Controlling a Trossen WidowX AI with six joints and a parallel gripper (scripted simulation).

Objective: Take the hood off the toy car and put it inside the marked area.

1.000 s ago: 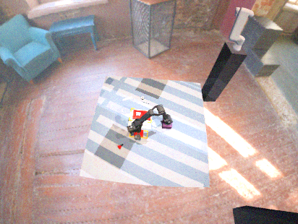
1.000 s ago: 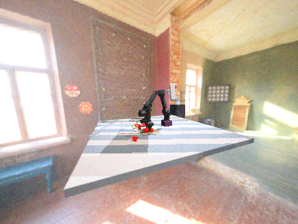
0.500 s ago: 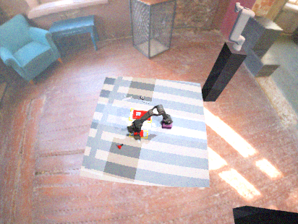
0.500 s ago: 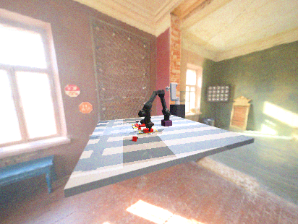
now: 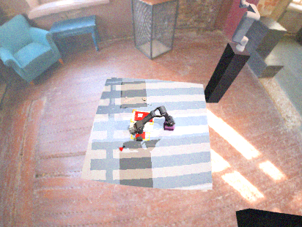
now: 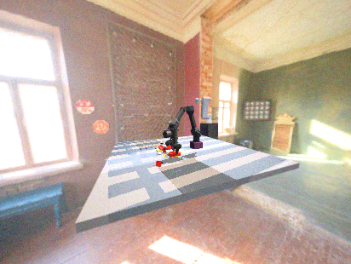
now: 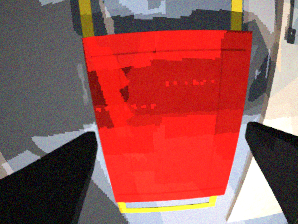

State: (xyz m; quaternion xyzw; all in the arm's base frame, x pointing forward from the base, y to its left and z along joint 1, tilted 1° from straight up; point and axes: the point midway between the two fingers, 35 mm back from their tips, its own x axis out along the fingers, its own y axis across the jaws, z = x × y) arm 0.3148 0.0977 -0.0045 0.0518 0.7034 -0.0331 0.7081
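The toy car point(image 5: 147, 116) point(image 6: 163, 147) point(image 7: 86, 22) has a yellow frame and red panels and stands near the middle of the table. Its red hood point(image 5: 141, 135) point(image 6: 175, 154) point(image 7: 165, 165) lies over one end of the yellow frame, which shows past it at the top and bottom of the wrist view. My gripper point(image 5: 139, 138) point(image 6: 176, 150) point(image 7: 173, 134) is open around the hood, one finger on each side, with a narrow gap at both sides in the wrist view. I cannot make out the marked area with certainty among the table's patches.
The arm stands on a purple block point(image 5: 168, 127) point(image 6: 196, 145) beside the car. A small red piece point(image 5: 122, 149) point(image 6: 158, 163) lies on the table point(image 5: 183, 176) point(image 6: 128, 209) away from the car. Small thin items point(image 5: 144, 99) lie beyond the car's other end.
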